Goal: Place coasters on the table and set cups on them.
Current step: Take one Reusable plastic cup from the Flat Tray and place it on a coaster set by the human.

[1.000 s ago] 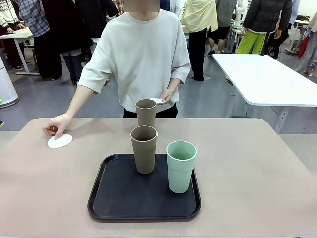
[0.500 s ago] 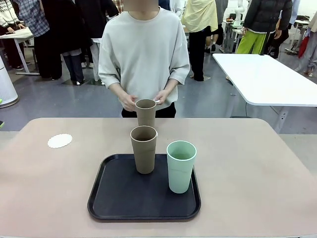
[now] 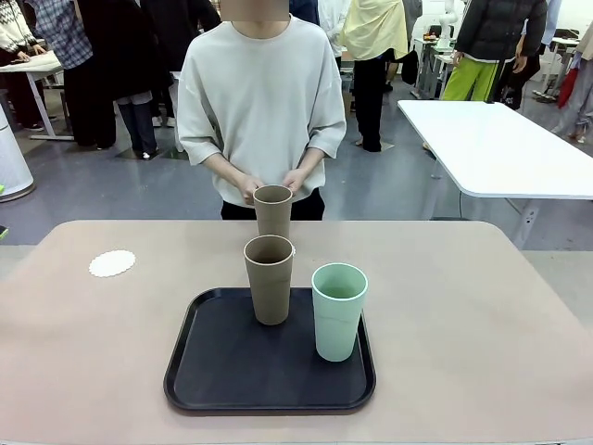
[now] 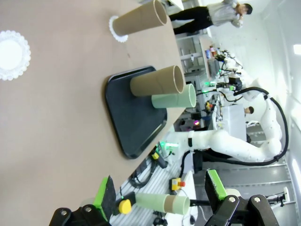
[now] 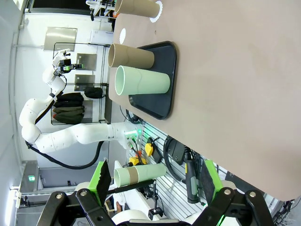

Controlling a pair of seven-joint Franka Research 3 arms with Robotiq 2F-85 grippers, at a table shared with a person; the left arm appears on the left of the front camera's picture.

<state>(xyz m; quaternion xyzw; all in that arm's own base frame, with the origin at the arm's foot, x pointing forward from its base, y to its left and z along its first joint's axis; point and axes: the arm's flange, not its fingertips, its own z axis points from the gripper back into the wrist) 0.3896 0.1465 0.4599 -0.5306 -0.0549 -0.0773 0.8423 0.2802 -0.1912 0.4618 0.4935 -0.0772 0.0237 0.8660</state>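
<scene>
Cups stand in the middle of the front picture. A black tray (image 3: pixel 222 371) lies on the pink-brown tabletop (image 3: pixel 482 324), low in the middle. Two cups stand up straight on it. A tan cup (image 3: pixel 270 278) is at the back of the tray. A mint green cup (image 3: pixel 338 311) is just beside it, to the right and a bit lower in the picture. They are very close, but I cannot tell if they touch.

A second tan cup (image 3: pixel 272 209) stands on the tabletop behind the tray, higher in the picture. The first tan cup hides part of it. In the left wrist picture this far cup is at the top middle, and a frilly white coaster (image 4: pixel 115 29) peeks out from under its bottom. Another coaster (image 3: pixel 112 263) lies flat on the tabletop at the left of the front picture, well apart from the tray. Its top is bare.

A person (image 3: pixel 264 102) in a pale top stands at the far side of the tabletop, at the top middle. One hand (image 3: pixel 248 190) and the other hand (image 3: pixel 296 179) are close together just behind the rim of the far cup. I cannot tell if they hold something.

The left claw (image 4: pixel 160 193) is at the bottom of the left wrist picture. Its two green fingers are wide apart and grip nothing. It is well apart from the cups and the tray. The right claw (image 5: pixel 156 183) is at the bottom of the right wrist picture. It is wide open too and grips nothing.
</scene>
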